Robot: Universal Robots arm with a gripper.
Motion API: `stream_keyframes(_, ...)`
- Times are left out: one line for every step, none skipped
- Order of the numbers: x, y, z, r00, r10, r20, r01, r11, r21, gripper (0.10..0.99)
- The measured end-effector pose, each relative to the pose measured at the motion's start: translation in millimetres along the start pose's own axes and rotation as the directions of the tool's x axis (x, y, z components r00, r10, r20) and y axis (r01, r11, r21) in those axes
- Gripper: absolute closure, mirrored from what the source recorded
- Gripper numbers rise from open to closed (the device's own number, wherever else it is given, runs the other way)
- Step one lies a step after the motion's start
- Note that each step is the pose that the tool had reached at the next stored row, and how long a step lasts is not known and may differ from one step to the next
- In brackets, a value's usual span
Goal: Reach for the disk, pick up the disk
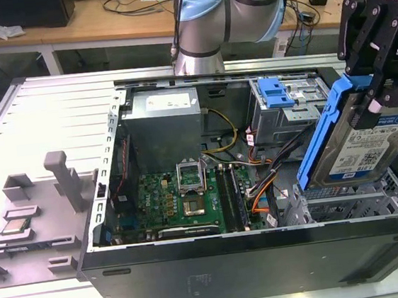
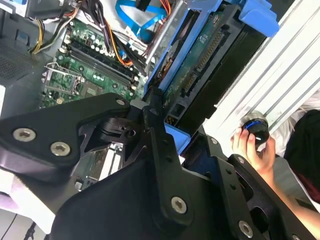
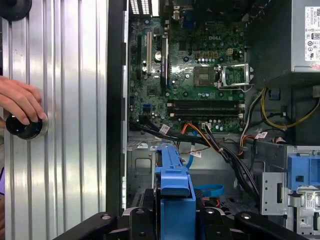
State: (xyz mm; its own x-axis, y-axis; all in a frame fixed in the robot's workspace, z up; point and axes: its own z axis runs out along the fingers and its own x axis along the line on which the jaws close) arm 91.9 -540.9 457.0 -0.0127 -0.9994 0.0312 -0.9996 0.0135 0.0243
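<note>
Open computer case [image 1: 218, 261] lies on its side on the ribbed metal worktop [image 1: 47, 129]; motherboard [image 1: 183, 197] is exposed at centre, power supply [image 1: 163, 113] at the far side, drive cage [image 1: 287, 108] with a blue latch at the far right of the exterior view.

The disk [image 1: 358, 139] is seen held up on edge, tilted, above the near-right corner of the case, clear of the bay below it. The hand [image 1: 375, 98] is clenched on the disk's upper end, one finger on each side, pads bearing on the blue bracket [image 1: 325, 128] and the metal body. In both wrist views the bracket's end is seen between the fingers [image 3: 172, 192].

Handling, as judged: a stiff, dense metal block, fairly heavy for its size, shock-sensitive; smooth faces are likely slippery. The plastic bracket is thin and may flex, so a grip across the metal flanks is judged sounder than on the bracket alone. Connector edge and circuit board [image 2: 200, 55] are best left untouched.

A person's hand [image 2: 252, 145] is seen on a round black knob [image 3: 22, 127] on the worktop beside the case.
</note>
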Motion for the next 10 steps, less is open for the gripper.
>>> stream_keyframes(-1.3, -2.0, 1.7, 1.0000, 0.000, 0.0001, 0.000, 1.0000, -0.001, 0.722)
stream_keyframes(-2.1, -4.7, 2.9, 1.0000, 0.000, 0.0002, 0.000, 1.0000, -0.002, 0.722)
stream_keyframes(-2.3, -5.0, 2.8, 1.0000, 0.000, -0.0002, 0.000, 1.0000, -0.002, 0.722)
stream_keyframes(-2.3, -5.0, 2.8, 1.0000, 0.000, -0.0002, 0.000, 1.0000, -0.002, 0.722)
stream_keyframes(-2.3, -5.0, 2.8, 1.0000, 0.000, -0.0004, 0.000, 1.0000, -0.002, 0.722)
stream_keyframes(-2.3, -5.0, 2.8, 1.0000, 0.000, -0.0003, 0.000, 1.0000, -0.002, 0.722)
stream_keyframes(-2.3, -5.0, 2.8, 1.0000, 0.000, -0.0003, 0.000, 1.0000, -0.002, 0.722)
stream_keyframes(-2.3, -5.0, 2.8, 1.0000, 0.000, -0.0003, 0.000, 1.0000, -0.002, 0.722)
stream_keyframes(-2.3, -5.0, 2.8, 1.0000, 0.000, -0.0003, 0.000, 1.0000, -0.002, 0.722)
stream_keyframes(-2.3, -5.0, 2.8, 1.0000, 0.000, -0.0003, 0.000, 1.0000, -0.002, 0.722)
